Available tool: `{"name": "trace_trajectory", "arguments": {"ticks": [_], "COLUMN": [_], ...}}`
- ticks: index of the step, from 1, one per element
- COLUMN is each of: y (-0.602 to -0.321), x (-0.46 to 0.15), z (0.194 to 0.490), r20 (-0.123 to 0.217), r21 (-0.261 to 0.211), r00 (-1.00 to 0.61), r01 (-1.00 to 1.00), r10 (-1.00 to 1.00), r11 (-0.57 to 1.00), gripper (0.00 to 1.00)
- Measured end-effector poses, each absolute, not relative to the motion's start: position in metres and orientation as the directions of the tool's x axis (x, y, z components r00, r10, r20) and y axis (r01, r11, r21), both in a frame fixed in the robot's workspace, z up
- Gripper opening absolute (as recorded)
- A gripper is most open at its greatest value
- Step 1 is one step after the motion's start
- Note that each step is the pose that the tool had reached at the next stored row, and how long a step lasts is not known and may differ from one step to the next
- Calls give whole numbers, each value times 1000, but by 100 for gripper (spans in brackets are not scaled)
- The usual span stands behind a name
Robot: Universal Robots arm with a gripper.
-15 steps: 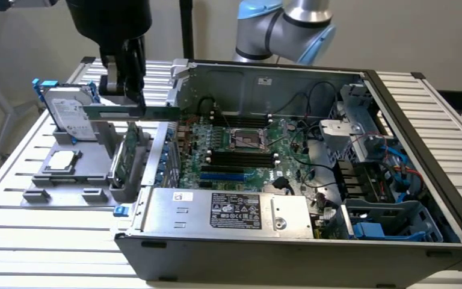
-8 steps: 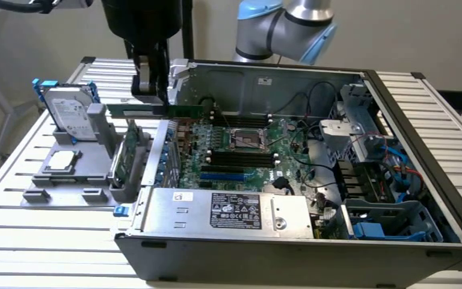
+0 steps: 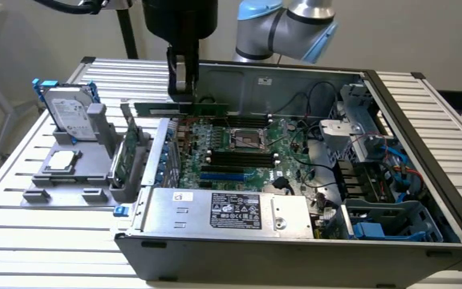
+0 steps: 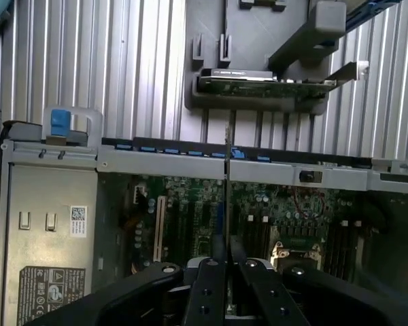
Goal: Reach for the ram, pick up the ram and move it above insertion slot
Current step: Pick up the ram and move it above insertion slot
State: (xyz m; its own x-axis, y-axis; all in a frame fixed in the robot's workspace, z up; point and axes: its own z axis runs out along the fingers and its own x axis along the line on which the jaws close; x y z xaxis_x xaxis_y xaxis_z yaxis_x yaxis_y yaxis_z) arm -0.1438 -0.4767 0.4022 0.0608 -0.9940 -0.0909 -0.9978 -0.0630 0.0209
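1. Nearest the wrist cam: gripper [image 4: 221,261], two black fingers [image 4: 207,285] pinched narrow on the ram [image 4: 228,176]. The stick is seen edge-on there, a thin dark line running away from the fingers toward the case wall.
2. Ext view: gripper [image 3: 181,78] hangs over the far edge of the open PC case [image 3: 295,265], w/ the ram [image 3: 184,109] held at its tip. Ram is clear of the motherboard [image 3: 239,150], up in the air above its far part, and apart from the holder rack [image 3: 79,174] at the ext view's left.
3. Orientation: long axis lies roughly level, running across the ext view from its left to its right, parallel to the case's far wall. Board stands on its long edge, flat faces vertical. Grip sits near the ram's middle in that view, so the stick sticks out about equally toward the view's left and right.
4. Black memory slots [image 3: 239,158] lie nearer the camera than the ram & below it; their long axis looks approx parallel to the stick's. My read: picked, lifted, not yet over the slots.
5. Doing it well (judgement): keep the stick level & parallel to the slots, no yaw; go slow & keep height over the CPU socket [image 3: 245,137] and cables [image 3: 315,174].
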Motion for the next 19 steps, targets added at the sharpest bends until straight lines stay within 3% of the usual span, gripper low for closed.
{"name": "trace_trajectory", "arguments": {"ticks": [19], "y": [-423], "x": [-90], "z": [390], "r20": [-91], "r21": [21], "r00": [61], "r01": [-998], "r10": [-994], "r11": [-63], "gripper": [13]}}
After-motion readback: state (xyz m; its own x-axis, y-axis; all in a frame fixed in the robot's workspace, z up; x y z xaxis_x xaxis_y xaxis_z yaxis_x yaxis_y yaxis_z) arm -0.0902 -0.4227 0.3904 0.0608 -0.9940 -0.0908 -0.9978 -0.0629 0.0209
